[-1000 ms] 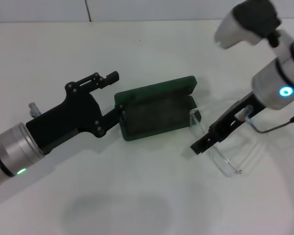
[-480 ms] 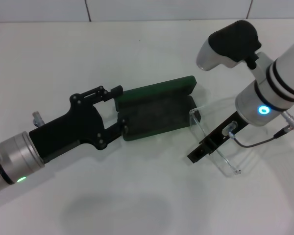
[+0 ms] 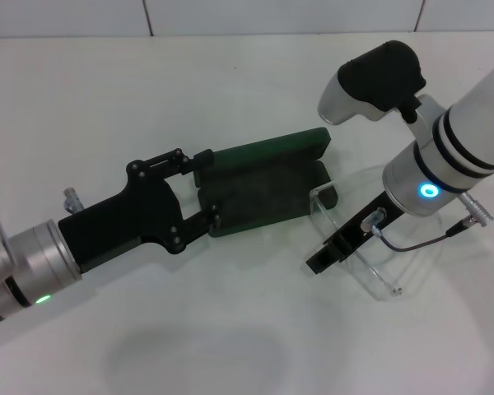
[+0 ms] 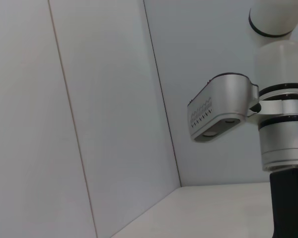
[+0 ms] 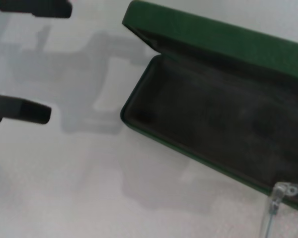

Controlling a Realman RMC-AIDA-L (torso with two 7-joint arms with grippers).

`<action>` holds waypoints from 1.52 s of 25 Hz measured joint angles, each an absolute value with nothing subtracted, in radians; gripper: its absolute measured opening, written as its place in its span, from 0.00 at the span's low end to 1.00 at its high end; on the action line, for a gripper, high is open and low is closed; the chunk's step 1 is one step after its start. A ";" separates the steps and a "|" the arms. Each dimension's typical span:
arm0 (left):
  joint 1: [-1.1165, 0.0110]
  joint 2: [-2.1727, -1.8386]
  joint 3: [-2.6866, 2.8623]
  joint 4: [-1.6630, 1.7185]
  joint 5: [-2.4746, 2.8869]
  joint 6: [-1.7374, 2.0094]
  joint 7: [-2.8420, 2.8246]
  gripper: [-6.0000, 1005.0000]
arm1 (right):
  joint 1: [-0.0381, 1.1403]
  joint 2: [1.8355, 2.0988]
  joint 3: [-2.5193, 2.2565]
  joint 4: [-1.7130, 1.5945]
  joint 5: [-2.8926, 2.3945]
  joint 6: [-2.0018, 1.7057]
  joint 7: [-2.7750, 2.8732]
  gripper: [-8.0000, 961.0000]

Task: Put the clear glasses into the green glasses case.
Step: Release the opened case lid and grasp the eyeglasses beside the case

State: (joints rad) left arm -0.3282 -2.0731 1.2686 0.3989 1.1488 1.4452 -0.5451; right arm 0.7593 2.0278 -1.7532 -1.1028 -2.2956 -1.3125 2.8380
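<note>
Not done yet. The glasses (image 3: pixel 358 239) are outside the case (image 3: pixel 263 185), on the table (image 3: pixel 230 329) just off the case's right end; one clear corner touches or overlaps that end's rim, can't tell which.

Nearest: left gripper (image 3: pixel 204 188) comes in from the near left, fingers spread wide, both well above the case's left end. Contact with the shell isn't clear in the head view; in the right wrist view both fingertips look clear of it. My read: it's meant to brace the case.

Right gripper (image 3: pixel 325 253) is low over the glasses, at or on the clear frame. Its fingers show as one dark block, so I cannot tell whether they are spread or closed, or whether the glasses are held.

Case is open, lid tipped back on the far side, dark lining bare, nothing inside.

Left to do, as I judge it: get a firm hold on the glasses, lift, line them up lengthwise with the tray, lower in. Fit looks tight end to end.

Hard to make out:
- Glasses' outline mostly lost against the white table; arms folded or not, unclear.
- Right wrist view catches only one clear corner of them.
- Left wrist view shows only wall and the right arm; no case, no glasses.
</note>
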 joint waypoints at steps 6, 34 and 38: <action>-0.328 -2.072 1.269 0.399 1.149 1.445 -0.545 0.54 | 0.762 2.028 -1.753 -1.104 -2.293 -1.327 2.839 0.62; -0.325 -2.086 1.229 0.399 1.121 1.444 -0.548 0.53 | 0.783 2.016 -1.705 -1.150 -2.354 -1.435 2.744 0.20; -0.320 -2.088 1.229 0.397 1.092 1.449 -0.552 0.53 | 0.739 2.017 -1.613 -1.191 -2.352 -1.483 2.652 0.16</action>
